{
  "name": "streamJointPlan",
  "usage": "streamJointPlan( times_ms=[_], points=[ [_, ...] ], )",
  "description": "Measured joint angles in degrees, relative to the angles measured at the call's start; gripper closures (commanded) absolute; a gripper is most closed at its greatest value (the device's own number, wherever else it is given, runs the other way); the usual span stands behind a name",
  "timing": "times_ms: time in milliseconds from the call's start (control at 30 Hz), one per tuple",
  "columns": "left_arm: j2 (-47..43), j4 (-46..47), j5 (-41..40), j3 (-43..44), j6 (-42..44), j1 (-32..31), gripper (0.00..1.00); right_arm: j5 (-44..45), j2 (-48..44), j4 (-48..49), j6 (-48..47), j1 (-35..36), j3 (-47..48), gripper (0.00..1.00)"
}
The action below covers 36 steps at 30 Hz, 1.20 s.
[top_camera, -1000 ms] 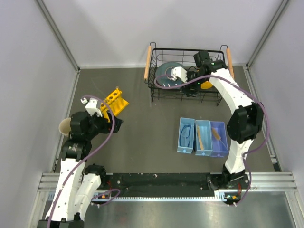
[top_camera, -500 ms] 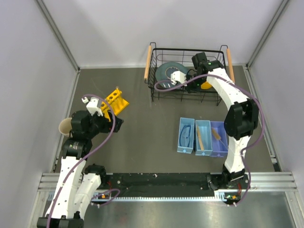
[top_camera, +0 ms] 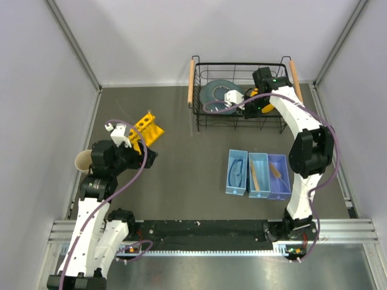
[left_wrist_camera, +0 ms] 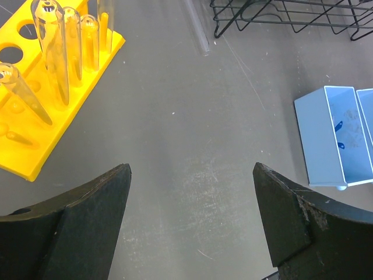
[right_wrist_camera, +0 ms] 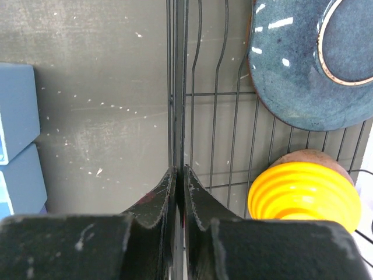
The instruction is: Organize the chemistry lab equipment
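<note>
basket (top_camera: 239,63) further rt — rt claw (right_wrist_camera: 179,170) on rim

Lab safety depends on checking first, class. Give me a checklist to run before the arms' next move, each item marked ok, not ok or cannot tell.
1. Left gripper open and empty: ok.
2. Right gripper free of the wire basket: not ok, shut on its wire.
3. Glass tubes standing in the yellow rack: ok.
4. Every tube racked: not ok, a loose tube lies on the table.
5. Safety glasses and wooden clamp in the blue bins: ok.
</note>
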Motion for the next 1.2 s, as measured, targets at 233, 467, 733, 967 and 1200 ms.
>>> streamJointPlan(
  times_ms=[233,467,733,967,1200],
  points=[
    [0.5,0.0,0.5,-0.1,0.0,0.0,0.09,-0.9,-3.0,0.5,-1.2,-2.8,-4.2,1.00],
    [0.5,0.0,1.0,-0.1,0.0,0.0,0.08,-2.4,-6.0,0.6,-2.1,-6.1,-8.2,1.00],
    [0.5,0.0,1.7,-0.1,0.0,0.0,0.08,-3.6,-8.8,-1.5,-4.5,-11.9,-11.3,0.85],
    [2.4,0.7,4.6,-0.1,-1.7,-0.1,0.04,-4.5,-11.6,-2.4,-1.7,-15.8,-12.2,0.35],
    [9.2,1.7,2.0,2.5,-6.6,-8.5,0.04,-10.5,-21.2,-2.4,4.0,-16.2,-12.2,0.30]
  ],
)
